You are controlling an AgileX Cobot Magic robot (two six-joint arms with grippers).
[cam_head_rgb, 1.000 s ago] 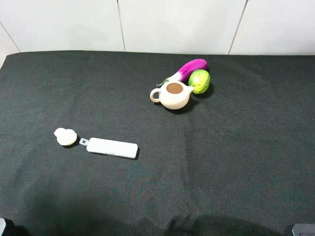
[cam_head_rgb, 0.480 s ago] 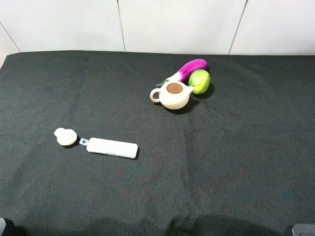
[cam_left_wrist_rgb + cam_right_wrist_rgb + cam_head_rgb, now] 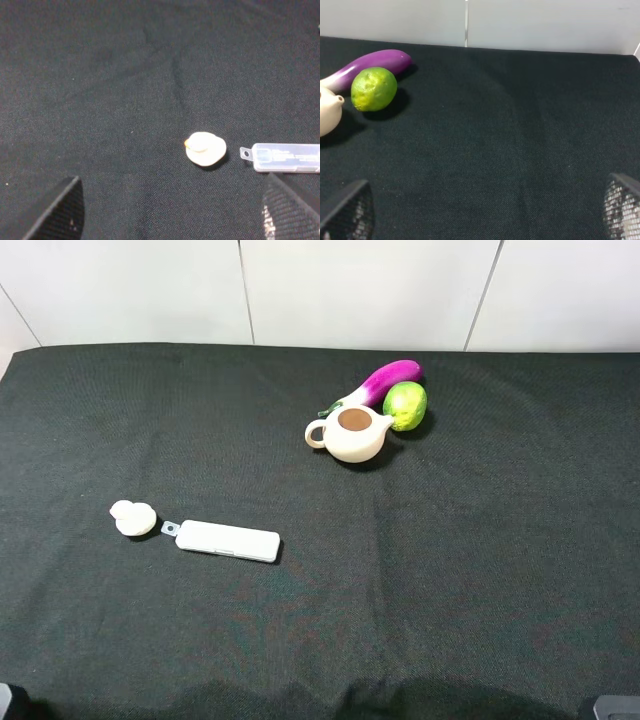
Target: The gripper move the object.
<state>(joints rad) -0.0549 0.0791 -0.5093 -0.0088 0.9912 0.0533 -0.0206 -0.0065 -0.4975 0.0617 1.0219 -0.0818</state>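
Black woven cloth (image 3: 480, 570) covered the whole table beneath a pale panelled wall (image 3: 360, 290), and the teapot (image 3: 352, 434) was seen standing upright on it, lid off, its brown inside exposed. Touching the teapot's far side, by the spout, a green lime (image 3: 405, 405) was lodged, with a purple eggplant (image 3: 385, 381) lying just behind both. Well apart from the teapot, toward the near left of the cloth, a small cream toy duck (image 3: 133, 518) was set, and just beside that a flat white plastic case (image 3: 228, 540) was laid.

The teapot was judged to be glazed ceramic: rigid, smooth, likely slippery and liable to chip if knocked or dropped, yet light for its small size. Its round belly offered little purchase; the open rim, pinched with one finger inside and one outside, or the loop handle on the side away from the lime, was thought the safer hold. Crowding by the lime was expected to hamper any grasp at the spout.

The left gripper (image 3: 170, 210) was shown with its mesh-faced jaws spread wide above the toy duck, holding nothing. The right gripper (image 3: 485, 215) was likewise seen spread and empty, with the teapot's spout and the lime visible ahead of it.
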